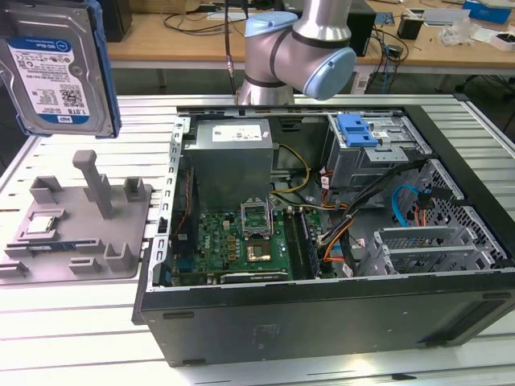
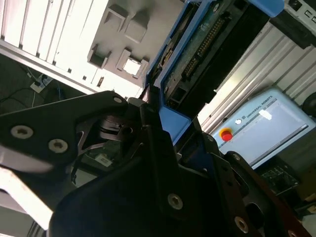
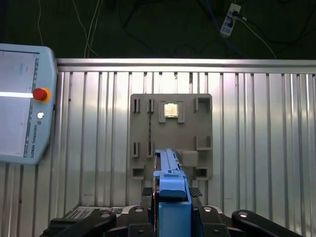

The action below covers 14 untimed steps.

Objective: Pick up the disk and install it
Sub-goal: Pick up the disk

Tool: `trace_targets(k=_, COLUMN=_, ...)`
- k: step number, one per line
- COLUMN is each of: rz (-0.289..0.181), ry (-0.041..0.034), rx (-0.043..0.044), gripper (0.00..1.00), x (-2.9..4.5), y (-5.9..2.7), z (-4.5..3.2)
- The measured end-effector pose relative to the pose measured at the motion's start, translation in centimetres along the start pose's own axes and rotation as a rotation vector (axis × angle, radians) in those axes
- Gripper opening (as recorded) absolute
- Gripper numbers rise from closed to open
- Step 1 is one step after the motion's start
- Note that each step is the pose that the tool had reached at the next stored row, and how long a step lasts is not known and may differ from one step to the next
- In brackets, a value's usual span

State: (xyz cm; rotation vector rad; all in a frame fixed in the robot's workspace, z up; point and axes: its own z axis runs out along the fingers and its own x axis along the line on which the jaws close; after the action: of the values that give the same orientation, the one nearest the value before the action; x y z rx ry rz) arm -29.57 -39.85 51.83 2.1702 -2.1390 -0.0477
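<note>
Aloft at the exterior view's far left, the disk [image 1: 56,72] hung above the grey fixture tray [image 1: 80,233], your gripper [image 3: 172,193] clamped on its blue frame edges. You likely had 1 stiff, heavy, shock-sensitive drive; its rigid side rails suit gripping.

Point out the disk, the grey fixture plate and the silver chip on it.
the disk [image 1: 52,76]: exterior view, its labelled silver face.
grey fixture plate [image 3: 170,136]: first wrist view, bare middle.
silver chip [image 3: 171,109]: first wrist view, its centre.
</note>
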Motion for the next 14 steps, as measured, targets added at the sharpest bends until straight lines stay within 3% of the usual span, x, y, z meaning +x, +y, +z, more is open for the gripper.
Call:
trace_targets(k=3, rz=0.000, ry=-0.0001, rx=-0.0048, gripper=0.37, x=0.75, y=-1.06, z=-0.27)
trace_targets(k=14, rz=-0.001, ry=-0.0003, rx=-0.0251, gripper=0.37, x=4.41, y=-6.73, z=-1.30)
